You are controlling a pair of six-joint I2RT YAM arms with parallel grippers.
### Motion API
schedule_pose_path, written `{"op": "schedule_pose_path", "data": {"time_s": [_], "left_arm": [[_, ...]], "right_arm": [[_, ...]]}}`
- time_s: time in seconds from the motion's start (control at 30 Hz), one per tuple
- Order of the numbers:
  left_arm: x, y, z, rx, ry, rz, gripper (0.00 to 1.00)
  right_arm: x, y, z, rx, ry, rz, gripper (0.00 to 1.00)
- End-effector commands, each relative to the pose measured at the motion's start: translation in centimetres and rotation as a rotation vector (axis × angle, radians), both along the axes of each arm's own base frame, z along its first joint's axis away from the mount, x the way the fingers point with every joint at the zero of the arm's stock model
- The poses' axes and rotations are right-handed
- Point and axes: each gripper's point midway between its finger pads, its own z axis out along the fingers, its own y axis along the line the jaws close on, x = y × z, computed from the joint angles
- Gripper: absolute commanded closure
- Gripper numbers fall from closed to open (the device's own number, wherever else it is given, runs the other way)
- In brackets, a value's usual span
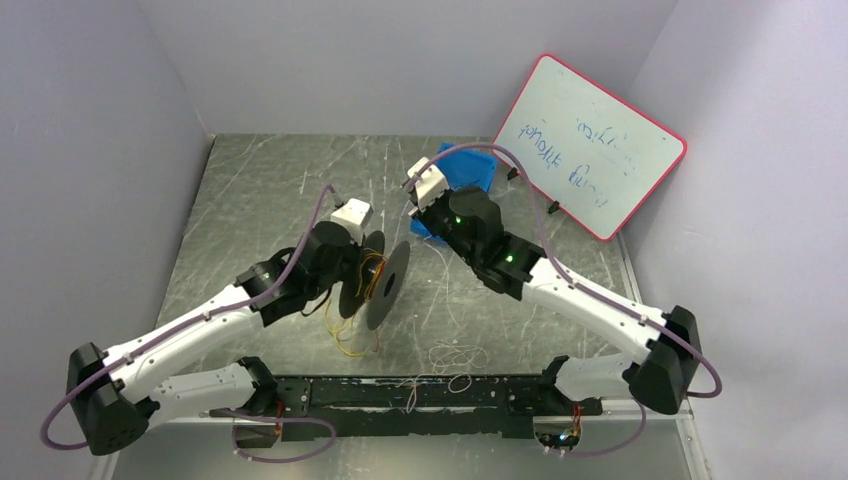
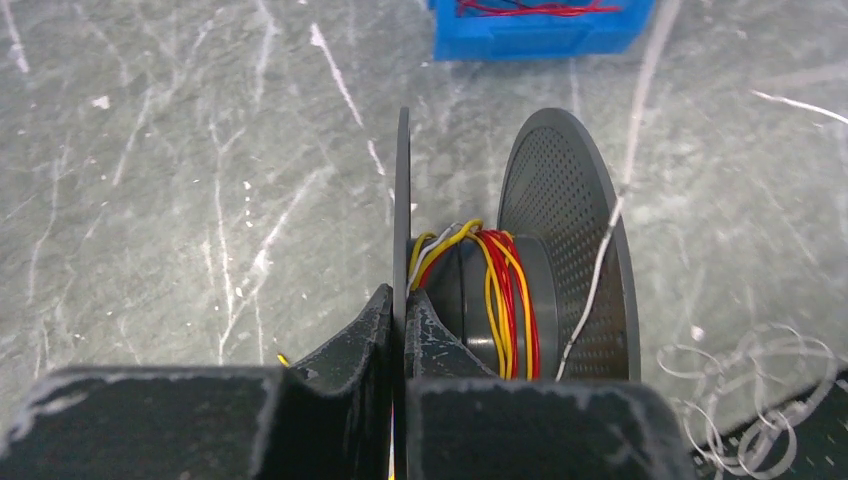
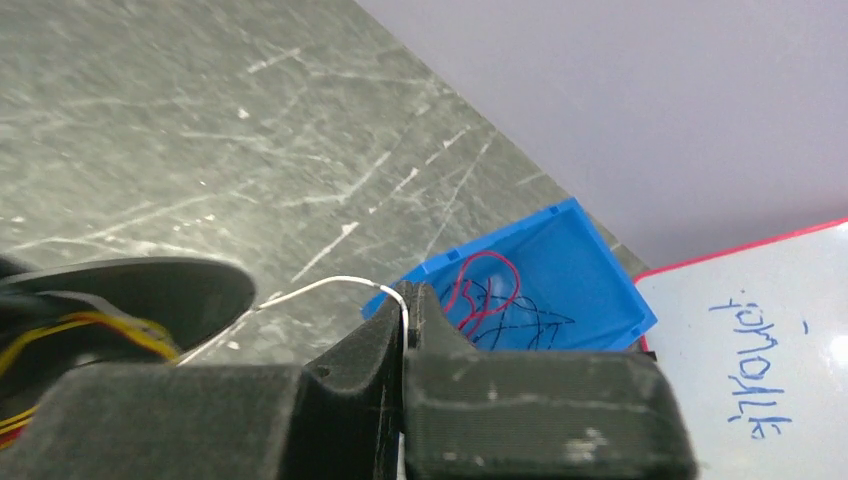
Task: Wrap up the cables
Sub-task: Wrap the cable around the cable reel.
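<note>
Left gripper point(image 2: 402, 312) was clamped tight on the near flange of the grey spool point(image 2: 565, 230), holding it edge-up over the table point(image 2: 150, 200). Right gripper point(image 3: 405, 300) was pinched shut too, with a single white cable point(image 3: 320, 283) trapped at its fingertips. That strand ran back across the gap and down over the spool's far flange.

The risk, as I read it, was that hair-thin white line. If pulled too hard it could slide out of the pinch or snap, and if left slack it could ride over the flange instead of dropping onto the hub. A few yellow loops point(image 1: 350, 335) dangled below the spool, and a turn might snag them or unwind them.

On the hub sat the wound cables point(image 2: 505, 300), red and yellow turns bunched near the middle, with a yellow and white strand crossing toward the gripped flange. Loose white cables point(image 2: 760, 365) lay curled on the table near the arms' bases. Red and dark ones waited in the blue bin point(image 3: 615, 262) beyond.
</note>
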Motion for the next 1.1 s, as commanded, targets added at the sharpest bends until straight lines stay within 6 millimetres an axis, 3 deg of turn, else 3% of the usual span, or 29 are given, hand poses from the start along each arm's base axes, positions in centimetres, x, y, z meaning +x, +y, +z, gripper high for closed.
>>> {"op": "schedule_pose_path", "data": {"time_s": [0.0, 0.2, 0.43, 0.63, 0.8, 1.07], "left_arm": [[-2.1, -1.7, 5.6, -0.113, -0.035, -0.16, 0.93], [-4.5, -1.3, 9.3, -0.155, -0.049, -0.257, 0.93], [-5.7, -0.2, 14.4, -0.23, -0.124, -0.272, 0.93], [-7.1, -0.4, 19.5, -0.338, -0.198, -0.338, 0.93], [-8.1, -0.1, 22.5, -0.398, -0.239, -0.369, 0.93], [-7.5, 1.7, 26.7, -0.513, -0.326, -0.256, 0.93]], "right_arm": [[2.6, -0.5, -0.2, 0.005, -0.014, -0.014, 1.0], [4.5, -1.3, -3.8, 0.05, 0.028, -0.027, 1.0], [3.9, -1.5, -7.9, 0.132, 0.119, 0.034, 0.89], [1.9, -1.0, -11.4, 0.24, 0.212, 0.129, 0.77], [0.2, 0.1, -13.4, 0.322, 0.282, 0.206, 0.69], [-2.8, 0.9, -16.4, 0.436, 0.382, 0.3, 0.62]]}}
